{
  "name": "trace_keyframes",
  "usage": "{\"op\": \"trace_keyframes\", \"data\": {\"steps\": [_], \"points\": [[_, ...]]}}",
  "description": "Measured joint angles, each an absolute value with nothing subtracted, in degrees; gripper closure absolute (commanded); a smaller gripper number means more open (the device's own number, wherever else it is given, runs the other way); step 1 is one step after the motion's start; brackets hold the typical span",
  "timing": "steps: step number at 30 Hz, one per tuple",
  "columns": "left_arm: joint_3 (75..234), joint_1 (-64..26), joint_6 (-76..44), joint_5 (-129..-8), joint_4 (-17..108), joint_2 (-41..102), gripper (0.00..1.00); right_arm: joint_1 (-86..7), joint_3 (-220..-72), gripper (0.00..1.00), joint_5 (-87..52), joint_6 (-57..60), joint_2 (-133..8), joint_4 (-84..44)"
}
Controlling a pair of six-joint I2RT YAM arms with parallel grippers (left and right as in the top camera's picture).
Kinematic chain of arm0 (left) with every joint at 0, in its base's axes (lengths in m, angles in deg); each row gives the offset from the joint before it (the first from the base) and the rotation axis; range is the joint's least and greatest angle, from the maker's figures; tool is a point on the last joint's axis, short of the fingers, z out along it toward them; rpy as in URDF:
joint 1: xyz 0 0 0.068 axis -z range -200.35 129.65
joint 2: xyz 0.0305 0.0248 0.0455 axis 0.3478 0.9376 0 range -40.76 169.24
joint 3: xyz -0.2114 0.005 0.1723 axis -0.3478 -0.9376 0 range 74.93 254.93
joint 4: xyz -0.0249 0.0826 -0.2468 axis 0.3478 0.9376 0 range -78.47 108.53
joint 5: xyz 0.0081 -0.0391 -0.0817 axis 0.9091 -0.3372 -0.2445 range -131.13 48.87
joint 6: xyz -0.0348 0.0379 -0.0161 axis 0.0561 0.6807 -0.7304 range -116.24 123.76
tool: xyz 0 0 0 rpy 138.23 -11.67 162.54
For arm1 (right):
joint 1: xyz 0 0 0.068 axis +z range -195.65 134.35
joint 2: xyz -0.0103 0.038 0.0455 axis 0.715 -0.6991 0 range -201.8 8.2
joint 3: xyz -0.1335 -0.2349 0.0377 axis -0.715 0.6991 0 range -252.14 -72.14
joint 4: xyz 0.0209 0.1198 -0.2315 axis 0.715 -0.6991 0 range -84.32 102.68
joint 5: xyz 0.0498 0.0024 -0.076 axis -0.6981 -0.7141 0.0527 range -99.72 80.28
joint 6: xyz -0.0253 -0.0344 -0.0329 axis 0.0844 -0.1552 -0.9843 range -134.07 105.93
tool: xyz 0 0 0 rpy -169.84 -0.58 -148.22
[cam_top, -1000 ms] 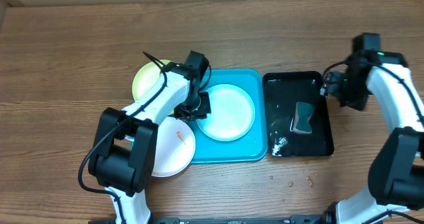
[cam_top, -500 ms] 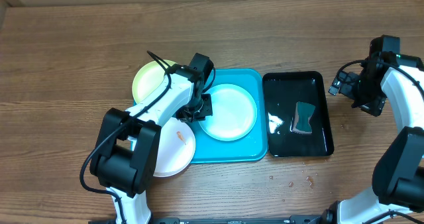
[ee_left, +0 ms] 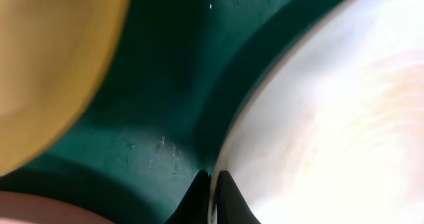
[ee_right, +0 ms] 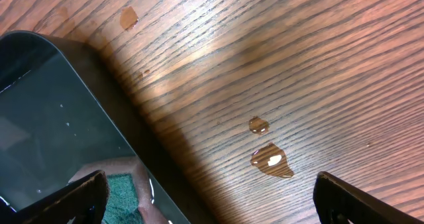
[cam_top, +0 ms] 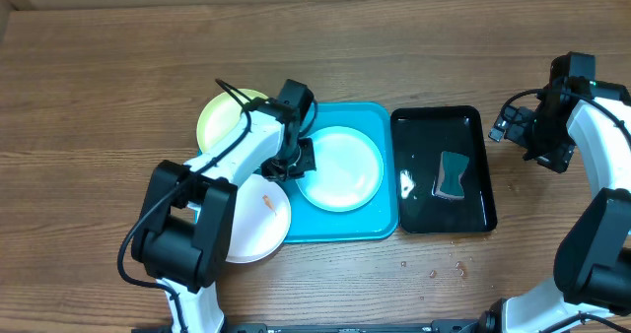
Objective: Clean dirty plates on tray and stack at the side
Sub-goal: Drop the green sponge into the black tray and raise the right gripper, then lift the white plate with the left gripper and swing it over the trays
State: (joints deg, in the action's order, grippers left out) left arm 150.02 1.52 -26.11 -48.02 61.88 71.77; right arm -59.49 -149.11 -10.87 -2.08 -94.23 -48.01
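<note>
Plate (ee_left: 331,105) blurred, left gripper (ee_left: 212,179) seemingly pinching its rim

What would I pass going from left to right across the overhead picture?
Yellow plate → left claw → pale plate on the blue tray → black tray → right claw. I left out the white plate in front, since it overlaps the yellow one sideways.
</note>
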Motion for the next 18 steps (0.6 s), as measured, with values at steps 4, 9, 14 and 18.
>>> {"op": "trace_keyframes", "data": {"steps": [4,9,14,18], "points": [[152.36,-1.89,-23.45,-53.62,63.87,71.82,0.96,-59.49,-149.13,0.0,-10.87,-2.08,-94.23,-48.03],[155.96,-6.9,-21.13,-59.72,65.57,71.88,0.96,-59.49,-149.13,0.0,-10.87,-2.08,-94.23,-48.03],[158.76,-8.76,-19.93,-61.99,67.28,71.88,0.96,-59.49,-149.13,0.0,-10.87,-2.08,-94.23,-48.03],[161.17,-7.99,-19.58,-62.43,68.37,71.88,0.96,-59.49,-149.13,0.0,-10.87,-2.08,-94.23,-48.03]]}}
